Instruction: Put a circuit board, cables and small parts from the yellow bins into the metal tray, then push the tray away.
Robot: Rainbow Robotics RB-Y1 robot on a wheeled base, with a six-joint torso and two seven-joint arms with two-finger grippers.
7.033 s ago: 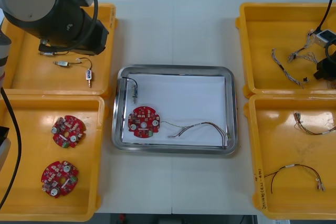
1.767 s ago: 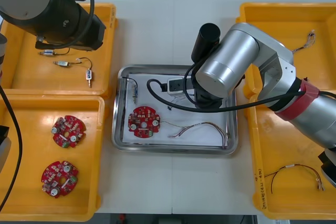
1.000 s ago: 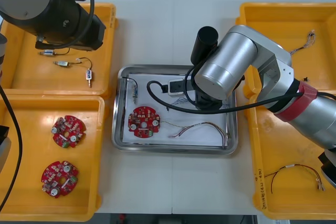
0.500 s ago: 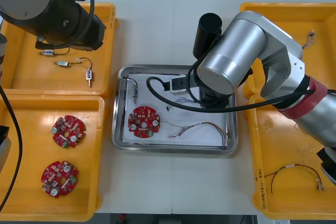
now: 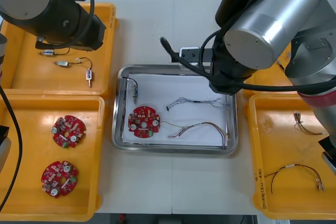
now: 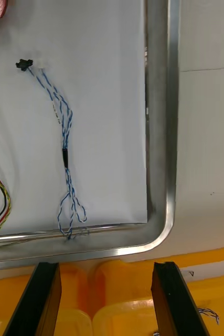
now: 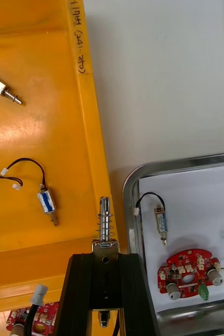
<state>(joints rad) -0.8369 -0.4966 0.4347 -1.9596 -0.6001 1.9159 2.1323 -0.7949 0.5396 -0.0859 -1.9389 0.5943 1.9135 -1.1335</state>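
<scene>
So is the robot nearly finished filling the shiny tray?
Nearly. The metal tray holds a circuit board, a blue and white cable, a red and yellow cable and a small metal part. The left gripper is shut on a springy metal part over the far left bin; the right gripper hangs open by the tray's right end. Still to do: drop that part in, then push the tray away.

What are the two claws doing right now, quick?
Left claw: closed, holding a small metal part, above the yellow bin's edge.
Right claw: open, empty, above the metal tray's corner.
</scene>
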